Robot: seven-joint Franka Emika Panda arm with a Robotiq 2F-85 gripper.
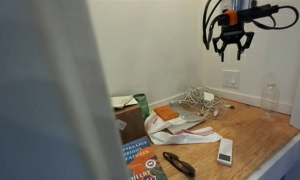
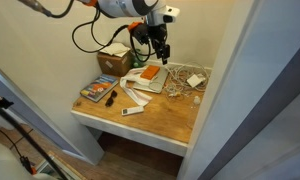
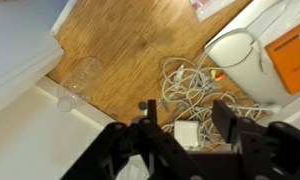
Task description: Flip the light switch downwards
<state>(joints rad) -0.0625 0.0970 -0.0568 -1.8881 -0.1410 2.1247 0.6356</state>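
Currently: gripper (image 1: pixel 233 45), fingers spread apart, holding nothing. The light switch (image 1: pixel 231 78): small pale plate on the wall (image 1: pixel 170 50), just below the fingertips and apart from them. Likely next move: lower, close on the wall, push downward.

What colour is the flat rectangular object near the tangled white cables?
Orange. The flat rectangular object shows best in the wrist view.

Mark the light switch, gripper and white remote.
light switch (image 1: pixel 231 79): in an exterior view, centre of the wall plate.
gripper (image 1: pixel 232 52): in an exterior view, midway between its fingertips.
white remote (image 1: pixel 225 151): in an exterior view, middle of its body.
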